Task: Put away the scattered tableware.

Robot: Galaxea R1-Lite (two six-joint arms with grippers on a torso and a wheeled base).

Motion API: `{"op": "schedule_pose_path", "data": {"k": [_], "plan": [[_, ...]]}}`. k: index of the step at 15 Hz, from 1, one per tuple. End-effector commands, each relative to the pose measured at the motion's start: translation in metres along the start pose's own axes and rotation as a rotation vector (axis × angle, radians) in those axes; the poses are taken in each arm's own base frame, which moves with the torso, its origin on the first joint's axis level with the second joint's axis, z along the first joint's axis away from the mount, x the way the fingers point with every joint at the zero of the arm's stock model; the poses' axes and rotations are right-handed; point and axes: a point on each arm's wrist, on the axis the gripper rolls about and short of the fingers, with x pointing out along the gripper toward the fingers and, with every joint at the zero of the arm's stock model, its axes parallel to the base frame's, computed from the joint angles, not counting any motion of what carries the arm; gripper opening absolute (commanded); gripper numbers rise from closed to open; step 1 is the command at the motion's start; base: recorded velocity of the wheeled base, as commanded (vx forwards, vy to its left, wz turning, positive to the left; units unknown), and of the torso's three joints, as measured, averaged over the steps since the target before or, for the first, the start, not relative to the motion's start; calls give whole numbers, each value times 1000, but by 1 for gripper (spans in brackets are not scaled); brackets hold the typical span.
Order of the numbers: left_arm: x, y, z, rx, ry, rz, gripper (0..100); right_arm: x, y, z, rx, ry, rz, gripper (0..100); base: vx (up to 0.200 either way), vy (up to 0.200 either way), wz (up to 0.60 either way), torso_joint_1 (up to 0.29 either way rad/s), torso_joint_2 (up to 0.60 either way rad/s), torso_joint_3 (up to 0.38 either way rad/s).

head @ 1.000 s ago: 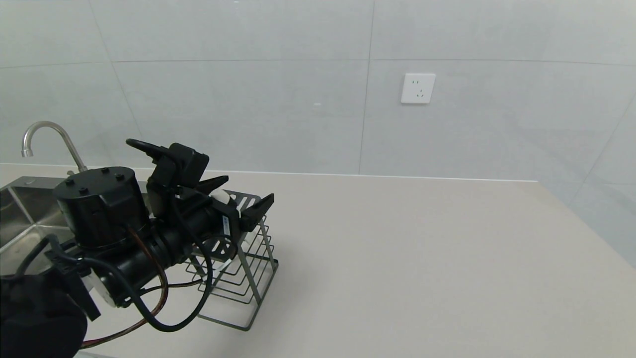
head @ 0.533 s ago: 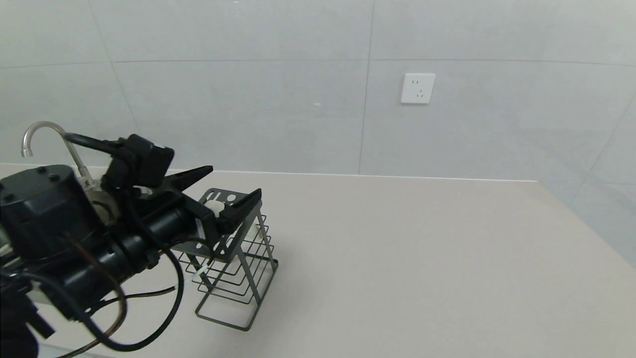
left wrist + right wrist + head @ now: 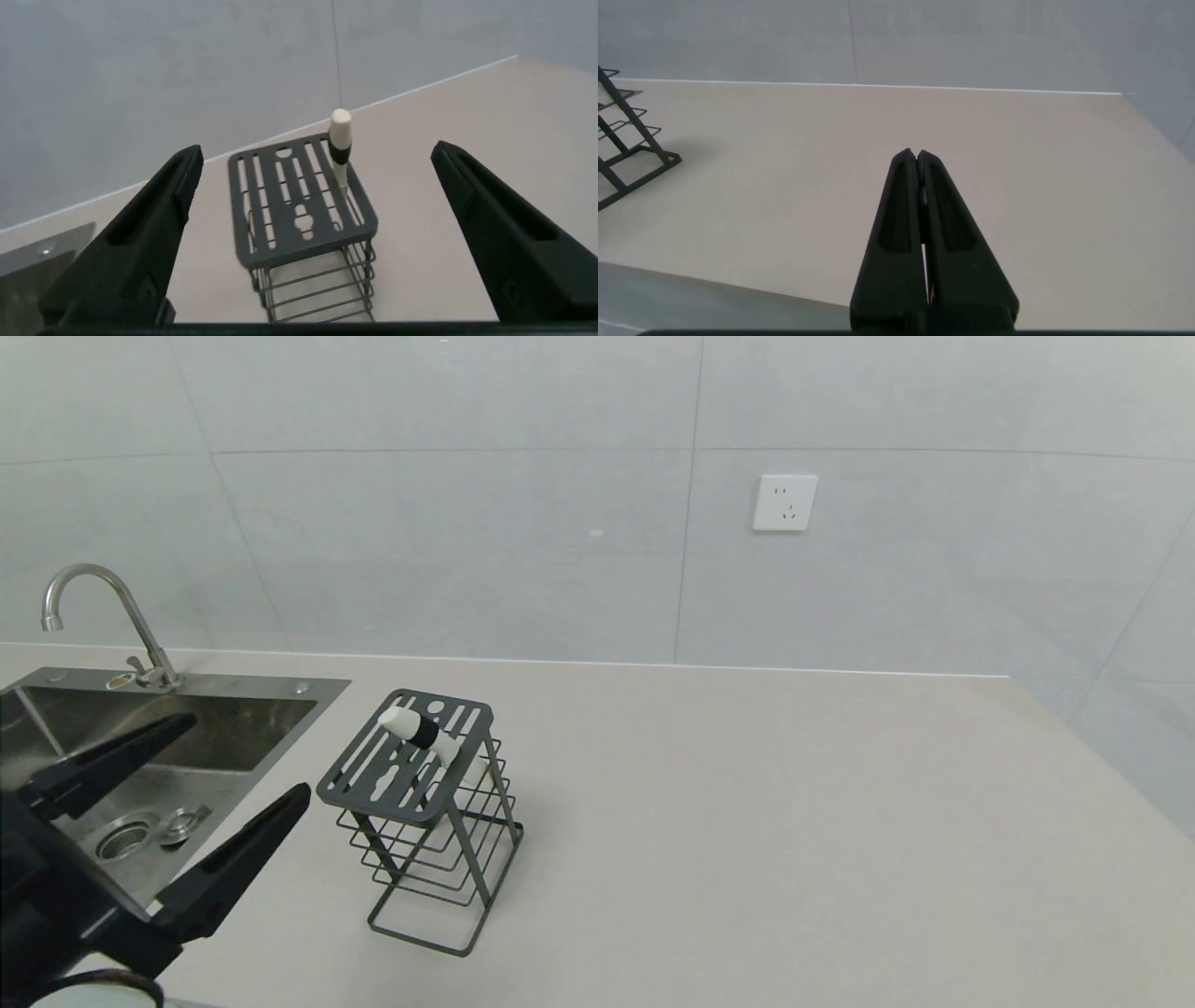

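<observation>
Black left gripper: spread wide, empty, at bench's front-left corner beside sink | right gripper: pinched together, empty, apparently idle over front edge | wire rack: farther back, slotted top holds white-handled utensil handle-up, apparently stowed.

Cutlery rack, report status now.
Left gripper open, empty, off the rack, on its sink side. Right gripper shut, empty, above the counter. White-handled utensil seated in a rack slot, handle up. Nothing blocking.
</observation>
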Motion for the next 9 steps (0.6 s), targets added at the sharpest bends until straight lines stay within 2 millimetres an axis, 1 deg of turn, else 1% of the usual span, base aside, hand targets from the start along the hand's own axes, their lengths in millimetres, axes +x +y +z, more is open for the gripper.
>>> {"op": "schedule_pose_path", "data": {"k": [1,3,4,5,7,8,9], "plan": [[-23,0,2,24,-65,42,100,0,0,0,0,1,1,0,0,0,0,0,0,0],[-42,-1,-2,46,-98,85,100,0,0,0,0,1,1,0,0,0,0,0,0,0],[-46,-1,0,52,-116,94,100,0,0,0,0,1,-1,0,0,0,0,0,0,0],[-55,-2,3,61,-161,109,100,0,0,0,0,1,-1,0,0,0,0,0,0,0],[-64,-1,10,82,-224,163,100,0,0,0,0,1,-1,0,0,0,0,0,0,0],[-75,0,22,119,-297,246,100,0,0,0,0,1,2,0,0,0,0,0,0,0],[-83,-1,27,141,-337,286,100,0,0,0,0,1,-1,0,0,0,0,0,0,0]]}}
